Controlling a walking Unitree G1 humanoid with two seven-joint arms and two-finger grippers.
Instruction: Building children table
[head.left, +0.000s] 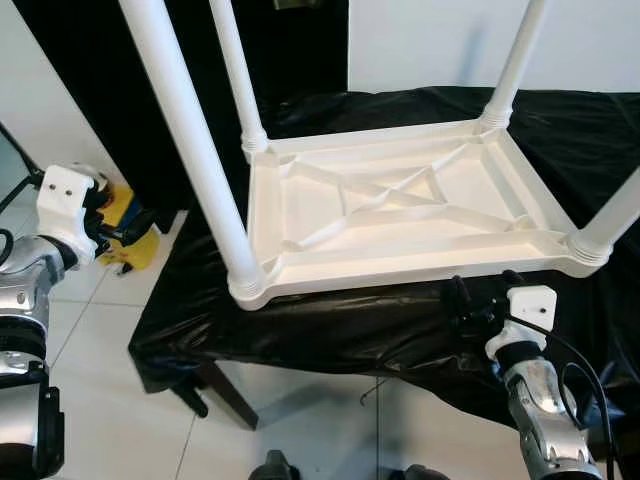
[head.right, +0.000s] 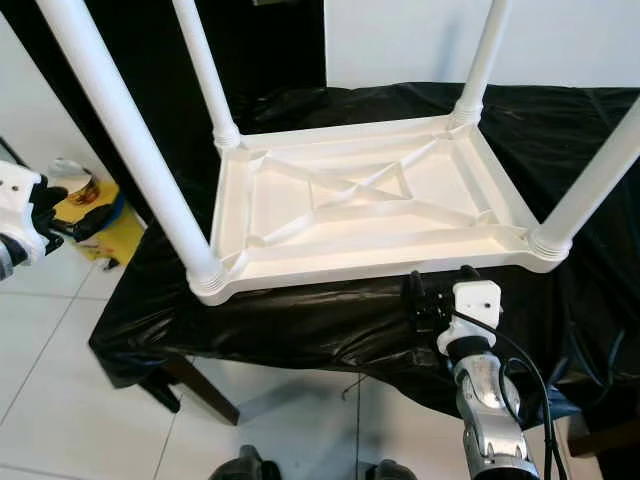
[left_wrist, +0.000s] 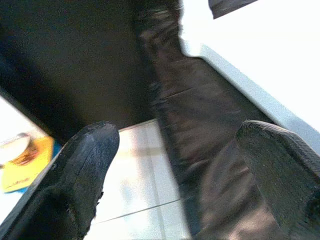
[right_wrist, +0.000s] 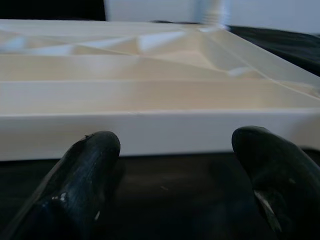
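A white plastic children's table (head.left: 400, 268) lies upside down on a black-covered table (head.left: 330, 330). Four white legs stand up from its corners: front left (head.left: 190, 130), back left (head.left: 232, 70), back right (head.left: 515, 65) and front right (head.left: 620, 215). My right gripper (head.left: 480, 300) is open, low over the black cover, just in front of the white table's near rim (right_wrist: 150, 130). My left gripper (head.left: 115, 220) is open and holds nothing. It hangs over the floor, well left of the table.
A yellow item (head.left: 135, 235) and other small things lie on the white tiled floor (head.left: 120, 400) under my left gripper. A dark panel (head.left: 100, 80) stands behind the table's left side. The black cover drapes over the front edge.
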